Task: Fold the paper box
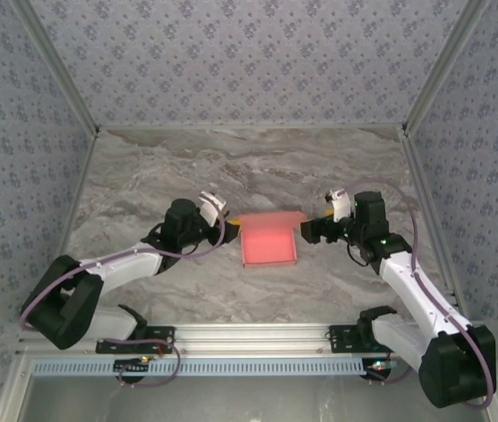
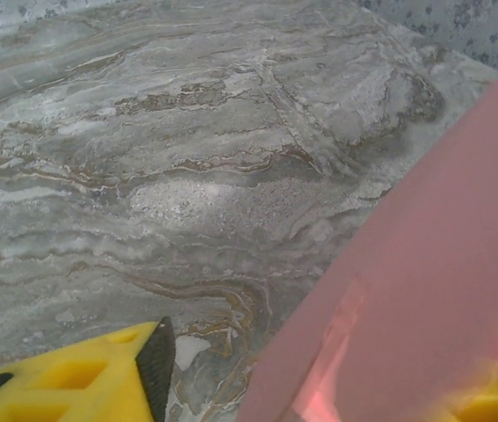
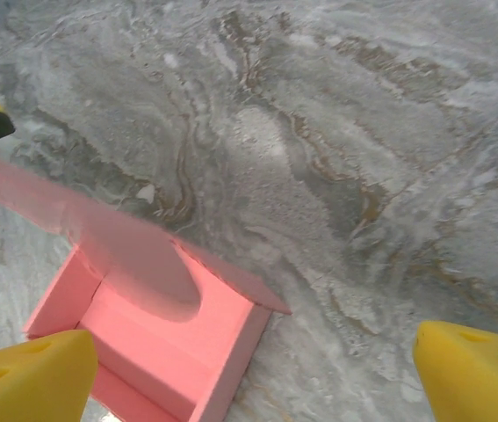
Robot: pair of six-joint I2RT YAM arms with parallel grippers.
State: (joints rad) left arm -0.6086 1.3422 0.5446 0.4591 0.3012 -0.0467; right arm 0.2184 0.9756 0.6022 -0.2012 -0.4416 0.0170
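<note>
- You have the paper box [image 1: 268, 246] near the middle of the marble-patterned table [image 1: 231, 167], sitting open side up between the two arms.
- Its card is plain salmon-pink all over. The low side walls stand up, and a long flap [image 1: 270, 217] rises along the far edge.
- Your left gripper [image 1: 227, 225] is at the box's far-left corner. In the left wrist view its yellow fingers [image 2: 99, 378] are spread. The pink flap lies against the finger on the right of that view, and bare table shows between the flap and the other finger, so nothing is pinched.
- Your right gripper [image 1: 306, 230] is just beside the box's right wall. In the right wrist view its fingertips [image 3: 29, 378] are spread wide. The box's far-right corner sits between them, touching neither as far as you can see.
- The walls [image 1: 231, 53] around the table carry a small repeating blue-grey floral print.
</note>
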